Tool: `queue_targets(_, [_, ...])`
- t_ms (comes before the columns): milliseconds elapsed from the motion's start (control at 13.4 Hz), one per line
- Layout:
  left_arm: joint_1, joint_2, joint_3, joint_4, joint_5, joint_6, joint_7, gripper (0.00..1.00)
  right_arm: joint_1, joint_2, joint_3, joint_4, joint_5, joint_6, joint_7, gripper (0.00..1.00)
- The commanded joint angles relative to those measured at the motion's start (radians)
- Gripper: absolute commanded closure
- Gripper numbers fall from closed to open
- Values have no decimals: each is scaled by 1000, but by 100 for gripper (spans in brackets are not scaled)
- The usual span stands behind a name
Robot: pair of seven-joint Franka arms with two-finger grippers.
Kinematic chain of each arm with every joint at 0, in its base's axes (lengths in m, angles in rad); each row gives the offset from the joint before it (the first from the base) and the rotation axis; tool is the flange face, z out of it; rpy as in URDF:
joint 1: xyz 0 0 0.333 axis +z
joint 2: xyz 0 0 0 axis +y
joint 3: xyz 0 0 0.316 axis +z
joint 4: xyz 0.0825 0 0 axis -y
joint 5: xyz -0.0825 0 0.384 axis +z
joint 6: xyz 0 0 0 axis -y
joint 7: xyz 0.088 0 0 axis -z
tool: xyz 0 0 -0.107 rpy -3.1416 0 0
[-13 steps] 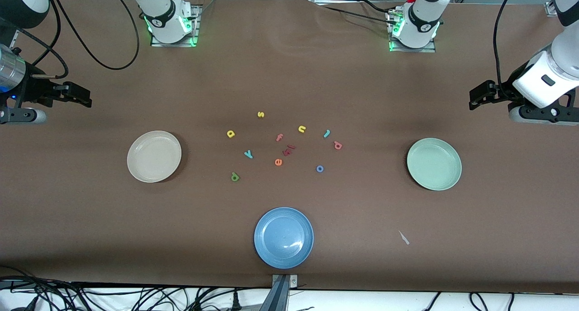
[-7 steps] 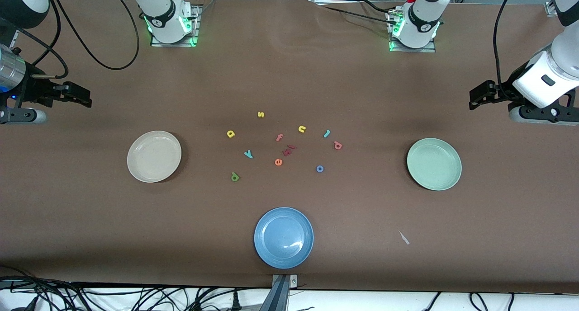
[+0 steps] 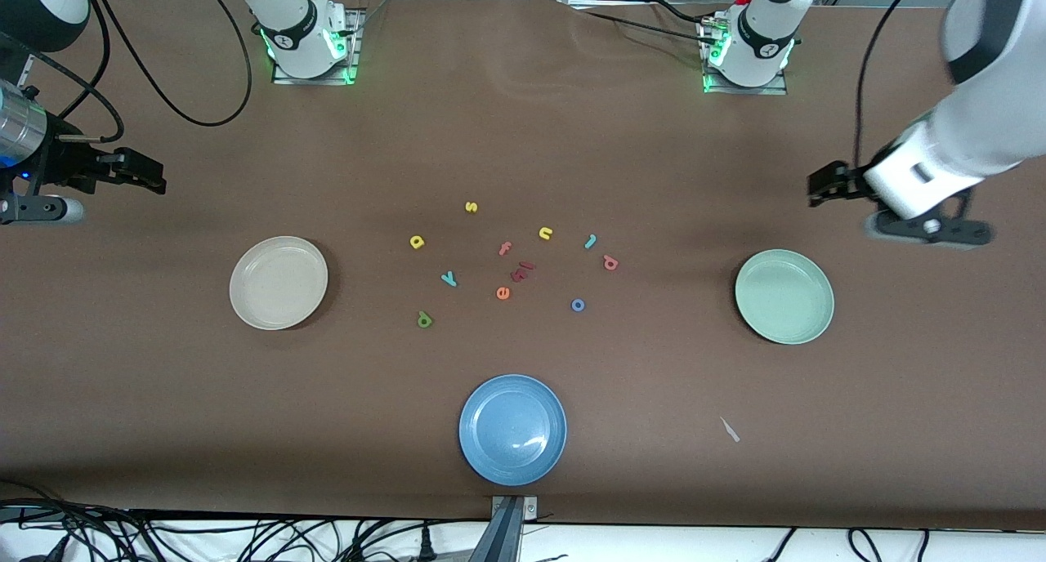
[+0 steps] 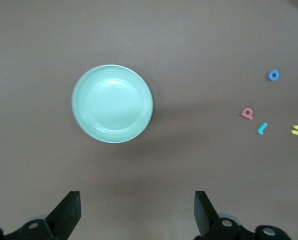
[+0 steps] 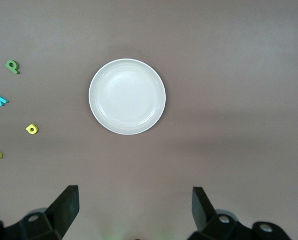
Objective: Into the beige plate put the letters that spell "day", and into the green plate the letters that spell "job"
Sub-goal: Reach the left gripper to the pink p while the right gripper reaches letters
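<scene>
letters for "day": yellow round-bowled letter (image 3: 417, 242), teal "y" (image 3: 449, 279), green round-bowled letter (image 3: 424, 320), all flat on the brown table (image 3: 163, 382) mid-table, toward the right arm's end of the scatter; none in a plate.
letters for "job": teal "j" (image 3: 590, 241), pinkish-red "b" (image 3: 610, 262), blue "o" (image 3: 578, 305), toward the left arm's end of the scatter; "j" and "b" near each other, "o" nearer the front camera.
beige plate (image 3: 279, 283): toward the right arm's end, nothing in it.
green plate (image 3: 784, 296): toward the left arm's end, nothing in it.
other letters: yellow "s" (image 3: 471, 207), yellow "n" (image 3: 546, 234), reddish "f" (image 3: 505, 248), orange "e" (image 3: 502, 293), dark red pieces (image 3: 522, 271) touching.
blue plate (image 3: 512, 430): nearest the front camera.
left gripper (image 4: 137, 212): in the air beside the green plate, jaws wide, holding nothing.
right gripper (image 5: 133, 210): waiting over the table's end, beside the beige plate, jaws wide, holding nothing.
</scene>
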Motion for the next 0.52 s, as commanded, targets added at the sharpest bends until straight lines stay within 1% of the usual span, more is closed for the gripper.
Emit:
queue_targets(0, [-35,129,-5,86,-14,29,-4,0,-10,-4,9,0,-1,-4,-16,0])
queue_targets(75, [-55,172,-19,99,-16,52,-6,0,-10,-4,9,0,-1,-5,-16,0])
queue_targets(298, [-109,248,-21,103,-19,145,-12,0,-10,-4,9,0,-1,-5,-13,0])
queue_targets(447, [-152,295,-22,103,-19,210,-68,0,-10,-4,9,0,5,-8,-4,0])
